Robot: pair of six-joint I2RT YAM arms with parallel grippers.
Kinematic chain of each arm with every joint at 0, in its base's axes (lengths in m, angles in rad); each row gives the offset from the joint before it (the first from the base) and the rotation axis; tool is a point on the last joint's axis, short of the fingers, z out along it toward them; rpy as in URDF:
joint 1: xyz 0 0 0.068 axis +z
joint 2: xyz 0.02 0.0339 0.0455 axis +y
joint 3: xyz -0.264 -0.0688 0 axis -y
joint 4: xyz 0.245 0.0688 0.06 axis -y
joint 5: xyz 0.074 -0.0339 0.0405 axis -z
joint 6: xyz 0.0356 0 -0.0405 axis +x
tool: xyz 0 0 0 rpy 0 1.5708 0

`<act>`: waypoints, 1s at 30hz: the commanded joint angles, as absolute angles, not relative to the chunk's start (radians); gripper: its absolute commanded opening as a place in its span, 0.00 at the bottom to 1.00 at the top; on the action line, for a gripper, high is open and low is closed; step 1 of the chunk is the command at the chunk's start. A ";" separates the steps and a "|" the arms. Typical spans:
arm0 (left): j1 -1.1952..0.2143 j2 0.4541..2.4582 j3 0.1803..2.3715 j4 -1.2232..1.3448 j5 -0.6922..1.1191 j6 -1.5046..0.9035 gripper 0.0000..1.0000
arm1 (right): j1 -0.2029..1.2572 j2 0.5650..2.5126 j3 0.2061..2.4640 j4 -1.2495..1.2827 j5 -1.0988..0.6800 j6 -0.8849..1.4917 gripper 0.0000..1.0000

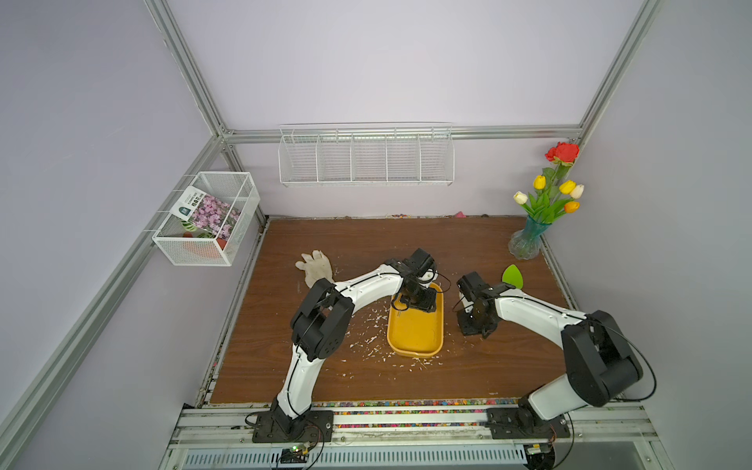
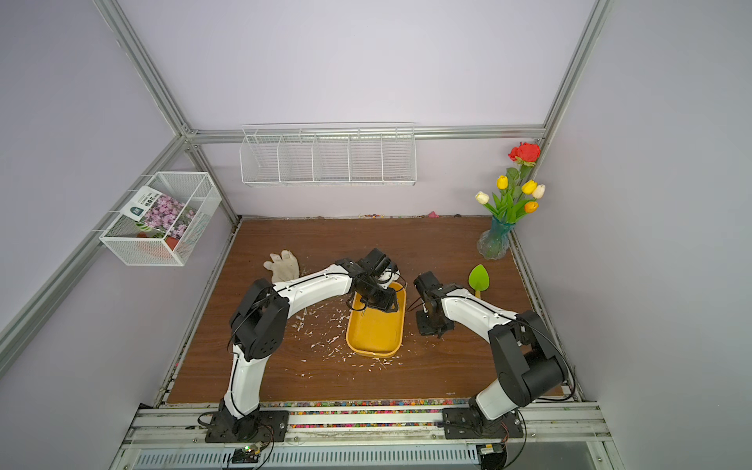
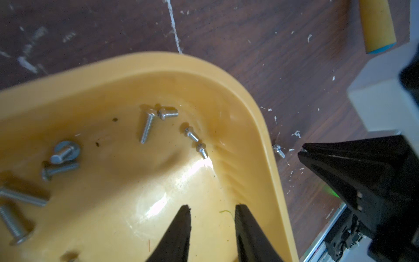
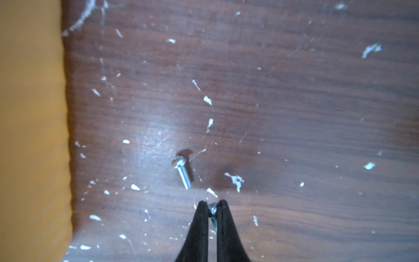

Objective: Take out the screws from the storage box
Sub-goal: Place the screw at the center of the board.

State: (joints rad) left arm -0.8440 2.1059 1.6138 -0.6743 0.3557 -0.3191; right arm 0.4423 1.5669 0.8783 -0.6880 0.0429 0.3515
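The yellow-orange storage box (image 1: 415, 353) lies mid-table in both top views (image 2: 374, 350). My left gripper (image 1: 407, 305) hangs inside its far end. In the left wrist view the left gripper (image 3: 213, 207) is open over the bare box floor near a rounded corner (image 3: 249, 97), with nothing between its fingers. Several silver screws (image 3: 147, 127) lie scattered on the floor ahead of it. Right of the box, my right gripper (image 4: 212, 203) is low over the table, shut on a small screw (image 4: 212, 208). Another screw (image 4: 182, 171) lies on the wood just ahead.
White flecks (image 1: 374, 325) litter the wood around the box. A pale glove (image 1: 315, 264) lies at the back left, partly under the left arm. A green leaf-shaped tool (image 1: 512, 276) and a flower vase (image 1: 529, 240) are at the back right. Wire baskets (image 1: 366, 162) hang on the walls.
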 commanded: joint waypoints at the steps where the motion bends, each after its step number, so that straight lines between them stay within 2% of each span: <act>1: -0.851 2.158 1.663 -0.669 0.329 -0.339 0.37 | 0.435 1.605 0.884 -0.668 0.009 0.386 0.00; 6: -0.855 2.197 1.690 -0.700 0.278 -0.345 0.37 | 0.437 1.617 0.887 -0.664 0.000 0.397 0.02; 16: -0.863 2.223 1.730 -0.718 0.235 -0.376 0.35 | 0.437 1.602 0.905 -0.680 -0.012 0.400 0.25; 21: -0.868 2.238 1.744 -0.719 0.250 -0.384 0.35 | 0.436 1.552 0.939 -0.721 0.007 0.396 0.29; 30: -0.874 2.252 1.748 -0.706 0.249 -0.405 0.35 | 0.434 1.475 0.987 -0.767 0.023 0.392 0.28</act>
State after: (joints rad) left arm -0.8669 2.2318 1.7317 -0.7055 0.2508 -0.3859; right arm 0.4423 1.5070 0.9649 -0.7219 0.0044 0.3889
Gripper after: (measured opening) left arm 0.355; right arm 0.280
